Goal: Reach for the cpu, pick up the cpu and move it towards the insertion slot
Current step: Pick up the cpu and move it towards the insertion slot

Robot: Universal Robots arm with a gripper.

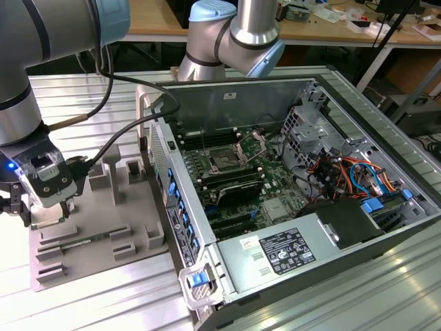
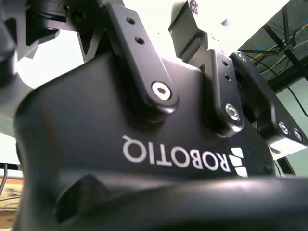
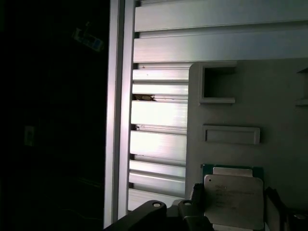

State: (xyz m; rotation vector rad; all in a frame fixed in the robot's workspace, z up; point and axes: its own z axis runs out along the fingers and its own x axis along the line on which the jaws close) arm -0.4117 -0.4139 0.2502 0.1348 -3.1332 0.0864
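Presently we judge the reach done, the grasp made: the fingers (image 3: pixel 196 193) stand closed, the cpu (image 3: pixel 234 195) held between them on the grey tray (image 3: pixel 274 96); holding calls for square, even contact on its edges.

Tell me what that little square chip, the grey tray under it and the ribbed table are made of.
The cpu: top looks like metal, pale silver with a dull sheen; a green edge hints at circuit board beneath. The grey tray: probably plastic, matte and evenly grey. The table: likely aluminium, bright ribbed slats catching light.
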